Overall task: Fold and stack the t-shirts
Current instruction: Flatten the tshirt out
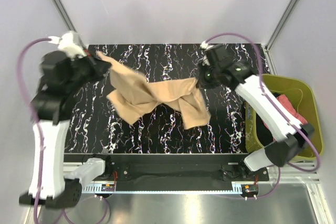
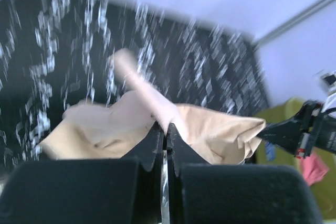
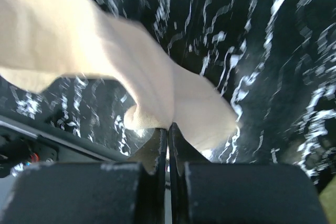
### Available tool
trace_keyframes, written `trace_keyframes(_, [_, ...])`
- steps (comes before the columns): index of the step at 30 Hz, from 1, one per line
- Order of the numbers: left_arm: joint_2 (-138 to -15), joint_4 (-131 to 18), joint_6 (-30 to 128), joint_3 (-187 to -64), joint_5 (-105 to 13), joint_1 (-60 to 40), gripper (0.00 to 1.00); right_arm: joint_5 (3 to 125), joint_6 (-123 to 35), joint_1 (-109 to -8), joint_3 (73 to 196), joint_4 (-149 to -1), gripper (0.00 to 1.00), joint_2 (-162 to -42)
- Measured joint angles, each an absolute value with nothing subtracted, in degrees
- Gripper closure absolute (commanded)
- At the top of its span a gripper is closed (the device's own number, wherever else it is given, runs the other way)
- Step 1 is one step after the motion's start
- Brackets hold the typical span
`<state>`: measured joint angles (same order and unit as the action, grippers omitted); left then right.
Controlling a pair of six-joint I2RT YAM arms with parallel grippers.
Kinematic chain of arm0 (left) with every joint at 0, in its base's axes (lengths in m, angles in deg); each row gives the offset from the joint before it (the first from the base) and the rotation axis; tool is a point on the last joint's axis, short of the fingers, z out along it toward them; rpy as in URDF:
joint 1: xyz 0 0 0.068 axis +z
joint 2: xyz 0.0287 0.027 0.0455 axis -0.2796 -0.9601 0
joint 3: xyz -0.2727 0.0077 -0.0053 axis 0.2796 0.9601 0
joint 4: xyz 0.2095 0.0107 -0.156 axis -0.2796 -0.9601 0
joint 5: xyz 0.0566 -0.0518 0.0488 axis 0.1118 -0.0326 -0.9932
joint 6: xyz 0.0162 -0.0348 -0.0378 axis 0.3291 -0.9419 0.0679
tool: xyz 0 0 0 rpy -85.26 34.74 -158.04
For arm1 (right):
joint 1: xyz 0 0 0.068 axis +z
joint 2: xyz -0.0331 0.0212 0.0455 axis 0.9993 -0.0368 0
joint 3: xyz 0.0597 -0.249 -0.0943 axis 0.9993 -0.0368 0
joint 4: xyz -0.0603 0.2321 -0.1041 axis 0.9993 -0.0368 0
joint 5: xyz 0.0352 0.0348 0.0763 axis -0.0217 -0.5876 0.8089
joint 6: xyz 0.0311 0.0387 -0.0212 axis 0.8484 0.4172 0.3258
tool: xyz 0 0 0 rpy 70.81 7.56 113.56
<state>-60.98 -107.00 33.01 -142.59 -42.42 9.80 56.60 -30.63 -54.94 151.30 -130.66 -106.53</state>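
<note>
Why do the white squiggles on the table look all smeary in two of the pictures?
Left wrist view: the squiggles on the table smear into streaks, probably motion blur, and the tan shirt looks soft too. Right wrist view: the same streaky blur. Top view: sharp and evenly lit, squiggles crisp.

White links (image 1: 47,150), black joints (image 1: 58,77) and lilac cables (image 1: 21,66) lead to a black left end effector (image 2: 165,129) and right end effector (image 3: 168,128).

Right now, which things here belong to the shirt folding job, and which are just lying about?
Job: tan t-shirt, pinched by left gripper and right gripper; salmon-red t-shirt, inside the olive-green bin.
Lying about: olive-green bin; black marbled table; purple cables.
</note>
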Motion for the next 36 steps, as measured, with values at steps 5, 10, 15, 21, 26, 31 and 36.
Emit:
trace_keyframes(5, [-53.15, -108.53, 32.25, -152.01, -45.00, 9.82, 1.00, 54.90, -31.77, -54.94, 157.56, -132.63, 1.00, -95.93])
trace_keyframes(10, [-49.98, -109.80, 32.05, -161.91, -46.47, 9.84, 1.00, 59.07, -32.14, -54.94, 159.79, -132.74, 1.00, -83.47])
trace_keyframes(15, [-48.67, -109.86, 32.01, -171.27, -48.94, 9.84, 1.00, 65.06, -30.55, -54.92, 161.62, -133.13, 1.00, -74.59])
trace_keyframes(21, [-48.85, -107.31, 31.86, -174.48, -52.04, 9.84, 1.00, 65.34, -27.57, -54.92, 162.30, -133.11, 1.00, -72.56])
trace_keyframes(26, [-52.85, -105.25, 31.59, -168.69, -56.02, 9.84, 1.00, 58.09, -26.55, -54.92, 157.93, -134.03, 1.00, -78.77])
trace_keyframes(31, [-68.84, -102.10, 32.14, -163.18, -59.78, 9.84, 1.00, 49.00, -26.68, -56.69, 156.53, -133.57, 1.00, -94.51])
trace_keyframes(36, [-93.11, -100.70, 33.32, -166.20, -61.02, 10.13, 1.00, 47.42, -26.52, -67.22, 156.55, -133.44, 1.00, -110.22])
